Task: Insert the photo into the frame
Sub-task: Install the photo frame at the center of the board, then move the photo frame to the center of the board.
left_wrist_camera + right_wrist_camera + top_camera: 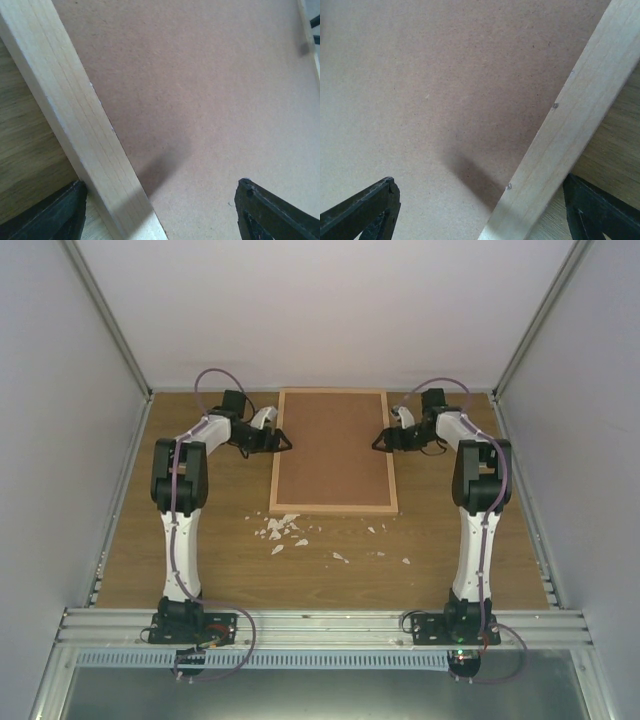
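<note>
The frame (333,506) lies flat at the middle back of the table, its light wood rails around a plain brown backing board (333,448). The photo is hidden or out of view. My left gripper (286,441) is open at the frame's left rail (75,120), one finger outside it, the other over the board (210,100). My right gripper (380,441) is open at the right rail (570,130), straddling it the same way, one finger over the board (445,85).
Several small white scraps (283,529) lie on the wooden table (220,560) just in front of the frame. Grey walls close in left, right and behind. A metal rail (320,625) runs along the near edge.
</note>
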`<state>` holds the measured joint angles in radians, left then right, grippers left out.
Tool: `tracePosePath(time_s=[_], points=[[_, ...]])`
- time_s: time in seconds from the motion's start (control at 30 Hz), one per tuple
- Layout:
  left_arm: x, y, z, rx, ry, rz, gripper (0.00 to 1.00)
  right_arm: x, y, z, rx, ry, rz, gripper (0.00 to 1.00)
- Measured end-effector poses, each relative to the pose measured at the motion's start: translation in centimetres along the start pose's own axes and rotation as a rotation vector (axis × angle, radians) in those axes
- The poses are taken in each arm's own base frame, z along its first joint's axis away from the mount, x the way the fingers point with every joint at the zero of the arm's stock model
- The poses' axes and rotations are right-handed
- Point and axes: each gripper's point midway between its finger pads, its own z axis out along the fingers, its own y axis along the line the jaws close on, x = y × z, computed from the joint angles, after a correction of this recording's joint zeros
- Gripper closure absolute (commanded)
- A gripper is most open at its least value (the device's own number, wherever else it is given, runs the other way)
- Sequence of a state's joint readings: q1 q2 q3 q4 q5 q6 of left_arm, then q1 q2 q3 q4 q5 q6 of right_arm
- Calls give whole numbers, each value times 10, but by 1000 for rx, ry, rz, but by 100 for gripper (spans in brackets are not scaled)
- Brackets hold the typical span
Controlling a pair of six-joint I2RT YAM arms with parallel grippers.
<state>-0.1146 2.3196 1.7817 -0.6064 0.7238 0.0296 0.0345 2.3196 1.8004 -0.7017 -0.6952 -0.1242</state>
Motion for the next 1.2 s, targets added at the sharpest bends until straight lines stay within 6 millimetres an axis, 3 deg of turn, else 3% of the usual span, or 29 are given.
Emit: tracePosePath(time_s=[0.27,0.63,0.73,0.87,0.93,1.0,1.2], points=[[27,-6,-9,24,12,55,23,15,11,3,8,13,-52,16],[96,-22,-33,-14,97,93,23,71,51,-2,11,106,-86,16],[116,-28,-40,-18,134,88,20,87,61,-5,-2,136,-83,15],[129,-34,-47,-28,170,70,11,94,69,-8,-14,162,-72,15],[123,-36,-52,-44,160,73,1,91,70,-11,-18,160,-62,15],[109,-35,-59,-77,129,92,1,80,70,-15,-10,138,-70,14],[34,-29,-100,-273,-64,169,1,23,78,-40,62,-6,-191,15]])
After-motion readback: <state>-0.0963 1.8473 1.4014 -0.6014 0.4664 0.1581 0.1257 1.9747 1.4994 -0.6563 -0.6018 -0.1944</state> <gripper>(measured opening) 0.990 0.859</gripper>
